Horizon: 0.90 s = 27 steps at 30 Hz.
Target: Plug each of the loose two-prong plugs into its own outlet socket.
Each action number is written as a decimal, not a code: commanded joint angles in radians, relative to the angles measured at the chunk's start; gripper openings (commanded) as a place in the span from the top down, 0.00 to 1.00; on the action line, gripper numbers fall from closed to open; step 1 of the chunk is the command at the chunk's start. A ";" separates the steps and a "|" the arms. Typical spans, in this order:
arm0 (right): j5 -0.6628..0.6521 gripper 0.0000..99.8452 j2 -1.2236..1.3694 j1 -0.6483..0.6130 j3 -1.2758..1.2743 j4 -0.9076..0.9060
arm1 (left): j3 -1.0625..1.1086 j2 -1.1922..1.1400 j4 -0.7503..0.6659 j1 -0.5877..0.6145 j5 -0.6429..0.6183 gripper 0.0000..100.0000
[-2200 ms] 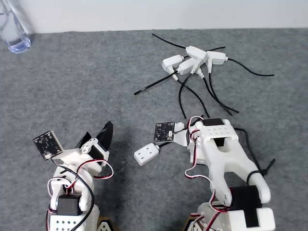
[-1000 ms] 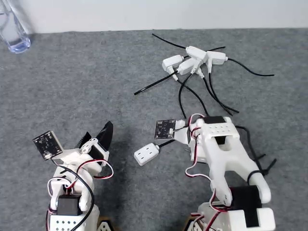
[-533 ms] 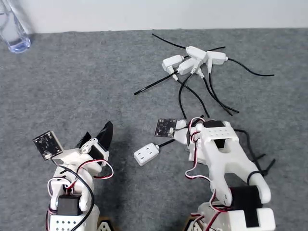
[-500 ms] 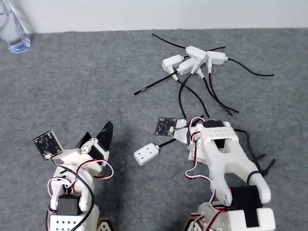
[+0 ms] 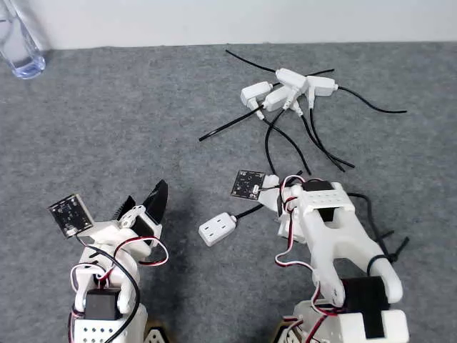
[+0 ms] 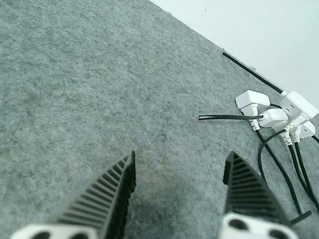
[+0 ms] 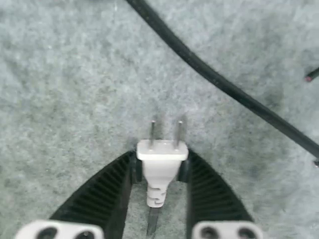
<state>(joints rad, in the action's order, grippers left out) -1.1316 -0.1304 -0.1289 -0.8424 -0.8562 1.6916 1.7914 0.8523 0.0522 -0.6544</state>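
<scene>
Felt in coarse grey covers the surface (image 5: 107,128). At its far left corner stands a clear glass vessel (image 5: 18,50).

Near left sits the left arm (image 5: 107,286). The left pincer (image 5: 141,204) hangs above bare felt with its two ribbed black fingers (image 6: 117,191) spread wide apart and nothing between them.

Right of it, near the middle, a white outlet socket (image 5: 217,229) lies flat on the felt, slots facing up. A short black lead (image 5: 248,211) runs from the socket toward the right arm (image 5: 332,229), which stands near right.

The right pincer (image 7: 160,167) is clamped on a white two-prong plug (image 7: 161,158), one finger pressed to each side of its body. The two metal prongs point away from the wrist over the felt. Whether the plug touches the felt cannot be told. A black cord (image 7: 224,84) crosses the felt beyond the prongs.

Far off, right of centre, lies a cluster of white plugs and sockets (image 5: 285,89). Loose black cords (image 5: 314,139) trail from the cluster toward the near side.
</scene>
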 commanded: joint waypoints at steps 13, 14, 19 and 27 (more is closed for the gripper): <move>0.006 0.99 -0.153 -0.053 0.069 -0.179 | -0.007 0.003 -0.009 -0.020 -0.012 0.73; 0.006 0.99 -0.185 -0.065 0.089 -0.220 | -0.007 0.003 -0.009 -0.040 -0.012 0.73; 0.048 0.99 -0.343 -0.139 0.161 -0.367 | -0.007 0.008 -0.009 -0.184 -0.092 0.73; 0.281 0.99 -0.414 -0.246 0.215 -0.392 | -0.007 0.009 -0.155 -0.334 -0.129 0.73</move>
<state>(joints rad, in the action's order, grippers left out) -0.9030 -0.5109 -0.3314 -0.6889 -1.2336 1.6916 1.7914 0.8063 -0.2547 -0.7664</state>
